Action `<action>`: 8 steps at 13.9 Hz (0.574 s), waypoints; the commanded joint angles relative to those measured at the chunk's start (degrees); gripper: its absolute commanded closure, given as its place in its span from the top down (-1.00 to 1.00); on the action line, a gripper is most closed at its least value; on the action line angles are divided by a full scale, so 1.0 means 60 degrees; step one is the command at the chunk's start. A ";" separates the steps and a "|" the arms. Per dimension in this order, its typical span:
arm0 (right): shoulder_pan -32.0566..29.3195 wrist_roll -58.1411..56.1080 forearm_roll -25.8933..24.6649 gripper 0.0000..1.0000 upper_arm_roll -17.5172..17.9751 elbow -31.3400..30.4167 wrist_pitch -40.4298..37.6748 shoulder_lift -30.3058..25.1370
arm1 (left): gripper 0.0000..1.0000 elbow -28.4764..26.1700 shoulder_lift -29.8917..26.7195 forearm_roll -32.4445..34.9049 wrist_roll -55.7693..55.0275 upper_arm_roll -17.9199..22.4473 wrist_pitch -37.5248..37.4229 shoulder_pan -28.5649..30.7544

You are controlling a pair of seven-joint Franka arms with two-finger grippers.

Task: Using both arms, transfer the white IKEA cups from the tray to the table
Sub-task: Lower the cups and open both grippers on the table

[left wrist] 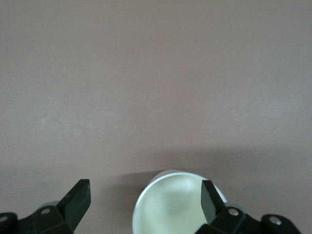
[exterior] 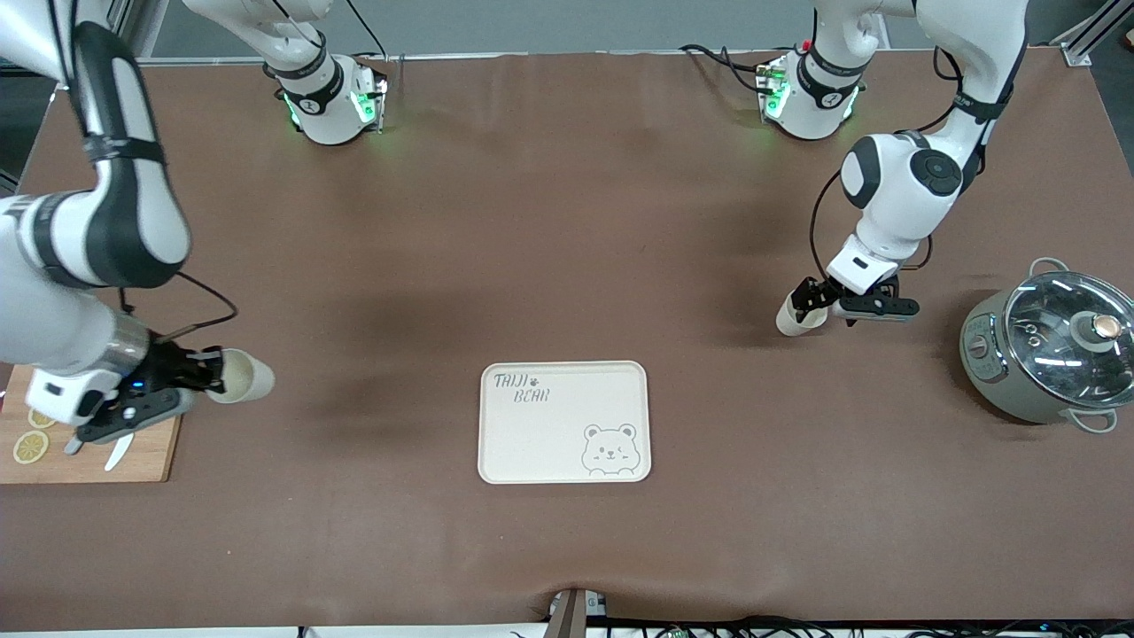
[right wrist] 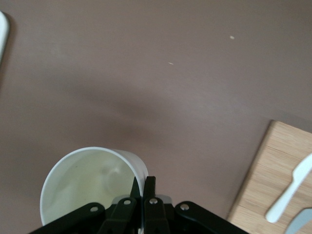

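Two white cups off tray (exterior: 564, 422). Right gripper (exterior: 190, 379), pinched shut on cup (exterior: 241, 376) rim, holds it beside cutting board (exterior: 89, 447). Left gripper (exterior: 811, 301), fingers spread wide, straddles wall of cup (exterior: 794, 317) on table (exterior: 532, 221) near pot (exterior: 1050, 346). Cups look light, rigid, smooth; rim suits gripping.

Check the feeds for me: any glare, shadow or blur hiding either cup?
Front view: glare only on the pot's glass lid; soft arm shadows on the table. Left wrist view: cup cropped, slightly soft. Right wrist view: cup sharp, shadow beside it.
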 commanded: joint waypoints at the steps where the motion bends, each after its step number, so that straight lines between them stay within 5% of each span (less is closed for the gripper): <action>1: -0.0282 -0.0242 0.0170 -1.00 0.0199 -0.0737 0.0942 -0.0017 | 1.00 0.0088 -0.0603 -0.0177 -0.0021 -0.0049 -0.0728 0.0052; 4: -0.0282 -0.0242 0.0170 -1.00 0.0199 -0.1806 0.2626 0.0012 | 1.00 0.0935 -0.0896 -0.0192 -0.0021 0.0009 -0.2304 0.0169; 8: -0.0282 -0.0242 0.0185 -1.00 0.0214 -0.2162 0.3684 0.0552 | 1.00 0.3277 -0.0809 -0.0046 -0.0021 0.0024 -0.5499 0.0754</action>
